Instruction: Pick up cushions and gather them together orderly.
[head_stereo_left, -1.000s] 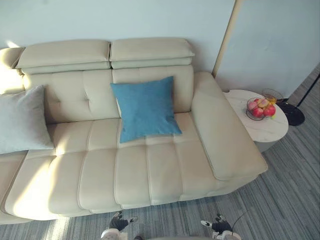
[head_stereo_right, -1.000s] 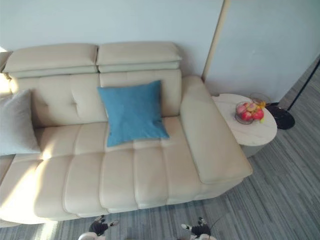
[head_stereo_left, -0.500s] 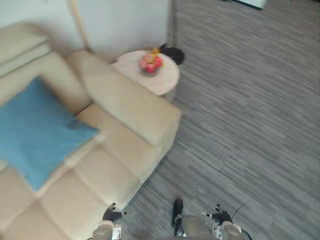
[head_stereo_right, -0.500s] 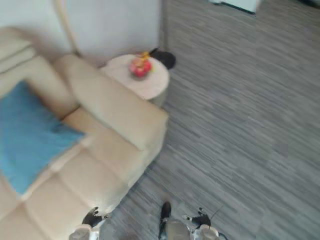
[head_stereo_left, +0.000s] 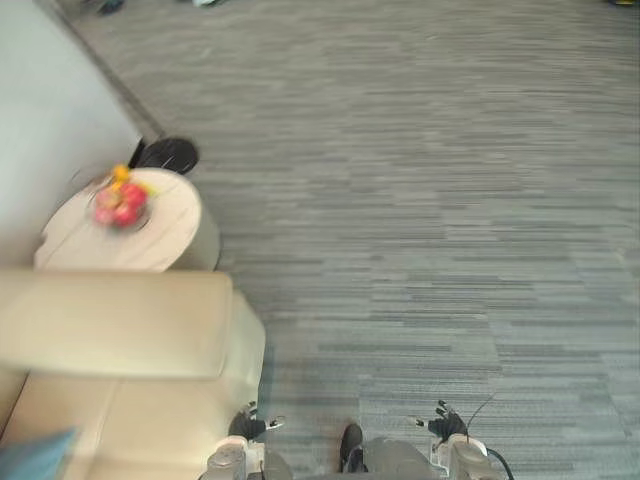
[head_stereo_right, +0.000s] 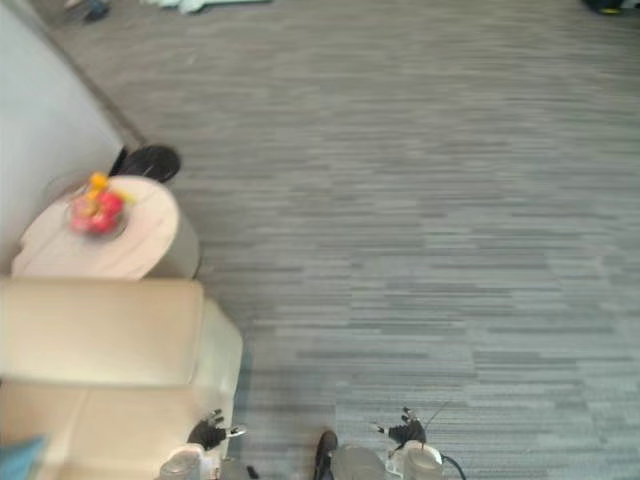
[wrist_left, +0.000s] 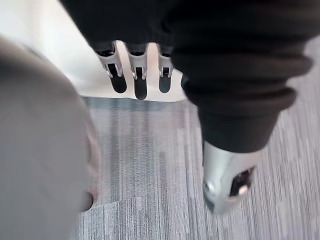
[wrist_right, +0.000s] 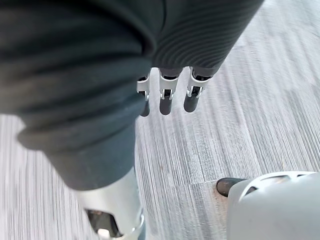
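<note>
- Left hand: fingers straight and released, holding nothing. It hung low over the floor, just off the sofa's front edge.
- Right hand: fingers likewise slack and empty, hanging over bare floor, well apart from the sofa.
- Blue cushion: only one corner was visible, lying on the sofa seat, inward of the armrest. Neither hand touched it.
- Side table: it stood just beside the armrest's outer end. A fruit bowl sat toward its far edge, with a black lamp base on the floor beyond.
- Assessment: both hands were probably carried low and empty because no cushion lay within reach. The head cameras faced mostly open floor, which suggests a turn or search, not a grasp. Gathering appeared not yet begun.
</note>
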